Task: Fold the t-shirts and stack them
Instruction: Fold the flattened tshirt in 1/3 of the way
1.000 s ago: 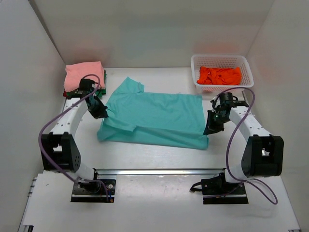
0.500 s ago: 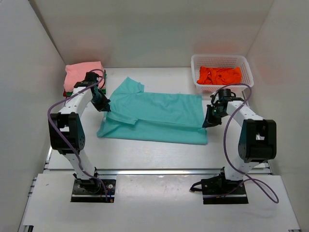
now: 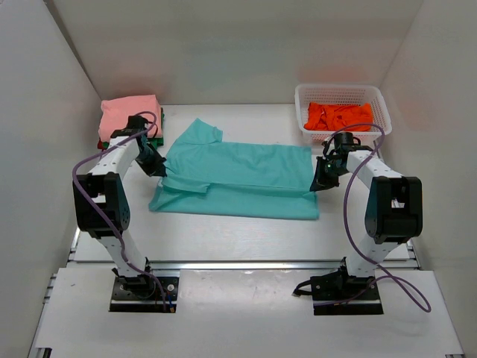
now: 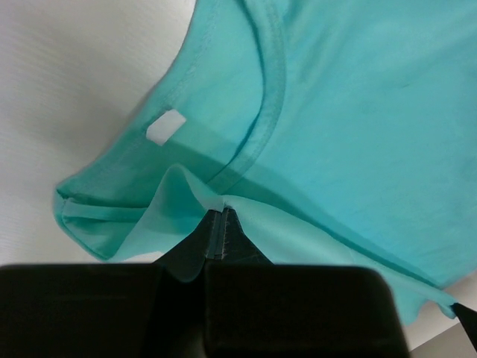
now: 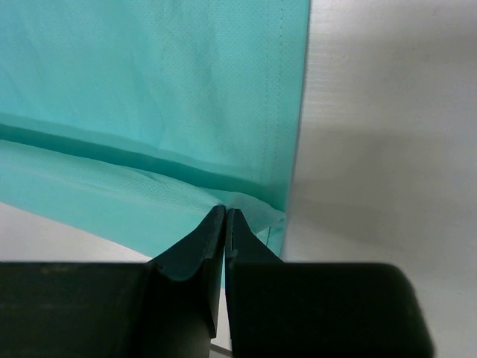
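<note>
A teal t-shirt (image 3: pixel 238 179) lies spread across the middle of the table, its near edge folded up over itself. My left gripper (image 3: pixel 159 168) is shut on the shirt's left edge by the collar; the left wrist view shows the fabric (image 4: pixel 313 112) pinched at the tips of my left gripper (image 4: pixel 218 212). My right gripper (image 3: pixel 317 183) is shut on the shirt's right hem edge; the right wrist view shows the hem (image 5: pixel 149 89) pinched at the tips of my right gripper (image 5: pixel 226 211). A folded pink shirt (image 3: pixel 130 116) lies at the back left.
A white basket (image 3: pixel 341 94) at the back right holds a crumpled orange shirt (image 3: pixel 339 116). The pink shirt rests on a green and red stack (image 3: pixel 159 127). White walls close in the table on three sides.
Both grippers have carried the shirt's near edge away from me, over the shirt. The visible teal area has become narrower front to back.
</note>
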`<move>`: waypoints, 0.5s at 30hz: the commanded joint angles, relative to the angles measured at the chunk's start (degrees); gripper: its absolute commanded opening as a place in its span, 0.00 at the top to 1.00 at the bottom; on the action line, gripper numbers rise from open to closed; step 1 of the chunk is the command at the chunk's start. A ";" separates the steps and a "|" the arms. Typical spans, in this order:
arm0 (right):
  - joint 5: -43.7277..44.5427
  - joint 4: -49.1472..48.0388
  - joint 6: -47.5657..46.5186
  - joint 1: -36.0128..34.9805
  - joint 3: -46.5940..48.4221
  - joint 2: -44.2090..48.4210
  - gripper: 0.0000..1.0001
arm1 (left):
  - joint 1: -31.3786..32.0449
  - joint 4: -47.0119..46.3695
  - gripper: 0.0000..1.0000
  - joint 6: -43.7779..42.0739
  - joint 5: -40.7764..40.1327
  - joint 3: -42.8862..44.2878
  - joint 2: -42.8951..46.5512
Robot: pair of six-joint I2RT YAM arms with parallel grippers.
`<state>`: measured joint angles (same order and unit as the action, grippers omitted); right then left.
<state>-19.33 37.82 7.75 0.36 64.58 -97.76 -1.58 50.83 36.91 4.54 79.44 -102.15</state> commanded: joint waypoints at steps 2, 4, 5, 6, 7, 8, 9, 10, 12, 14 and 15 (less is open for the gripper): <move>0.26 -1.35 -0.19 -1.15 -1.90 4.49 1.00 | -0.09 -0.20 1.00 -0.87 -0.40 -2.97 4.67; 0.00 -1.35 -0.45 -1.50 -3.31 6.34 1.00 | 0.09 0.23 1.00 -0.87 -0.14 -4.20 6.17; 0.00 -1.35 -0.45 -1.42 -4.36 7.65 1.00 | -0.34 0.32 1.00 -0.70 -0.14 -5.16 7.65; 0.08 -1.44 -0.28 -2.02 -5.59 8.36 1.00 | 0.00 0.32 1.00 -0.69 -0.31 -5.78 9.23; 0.52 -1.09 -0.28 -2.20 -6.30 9.94 1.00 | 0.18 0.50 1.00 -0.96 -0.40 -7.44 10.81; 0.18 -1.00 -0.54 -2.90 -7.44 11.43 1.00 | 0.09 1.02 1.00 -0.87 -0.32 -9.37 11.87; 0.17 -0.82 -0.63 -3.00 -9.01 12.40 1.00 | 0.18 1.11 1.00 -0.87 -0.32 -10.52 14.32; -0.09 -0.47 -0.54 -3.52 -9.55 14.15 1.00 | -0.34 1.03 1.00 -0.78 -0.40 -12.62 16.87; -0.62 0.41 -0.28 -4.23 -12.44 17.15 1.00 | 0.27 2.16 1.00 -0.87 -0.23 -15.97 21.35; -0.79 2.33 -0.11 -5.10 -14.65 21.36 1.00 | 0.18 3.13 1.00 -0.61 -0.05 -20.62 27.50; -1.23 2.95 -0.01 -5.19 -15.87 22.86 1.00 | -0.17 4.09 1.00 -0.61 0.30 -21.60 29.36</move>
<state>-19.46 38.54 7.73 -3.95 50.92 -79.79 -1.43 52.16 36.47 4.58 60.99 -79.90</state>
